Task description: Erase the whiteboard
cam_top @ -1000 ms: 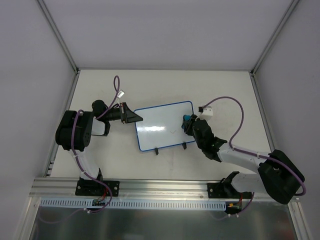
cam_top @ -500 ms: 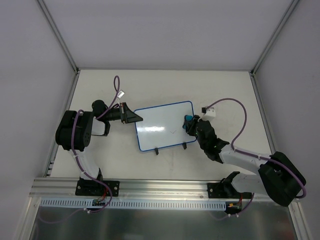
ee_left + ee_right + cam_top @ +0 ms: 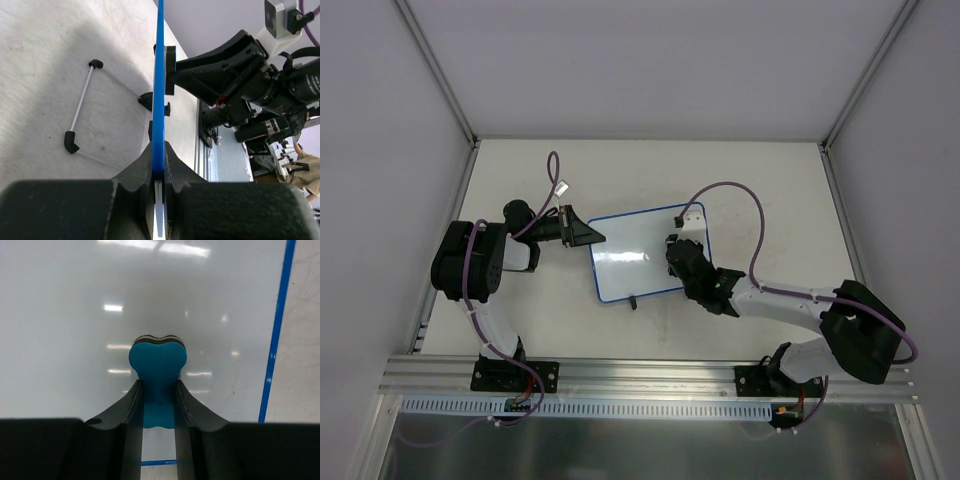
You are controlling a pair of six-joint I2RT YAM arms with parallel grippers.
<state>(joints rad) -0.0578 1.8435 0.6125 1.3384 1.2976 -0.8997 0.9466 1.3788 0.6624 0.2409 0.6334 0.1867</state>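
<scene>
The whiteboard (image 3: 635, 260), white with a thin blue frame, stands tilted on the table in the top view. My left gripper (image 3: 592, 236) is shut on its left edge. In the left wrist view the blue frame (image 3: 160, 75) runs edge-on up from between my left gripper's (image 3: 159, 150) jaws. My right gripper (image 3: 676, 254) is over the right half of the board, shut on a blue eraser (image 3: 158, 360). The eraser's dark felt end rests against the white surface (image 3: 75, 315). The surface in the right wrist view shows no marks. One black foot (image 3: 633, 300) shows; the arm hides the other.
White enclosure walls stand at the left, right and back. An aluminium rail (image 3: 640, 375) runs along the near edge. Purple cables loop above both wrists. The board's wire stand with black tips (image 3: 80, 105) lies on the table in the left wrist view.
My right gripper has moved left with the eraser, from the board's right edge onto its surface, over the spot where a faint mark showed. The left gripper and the board have not moved.
</scene>
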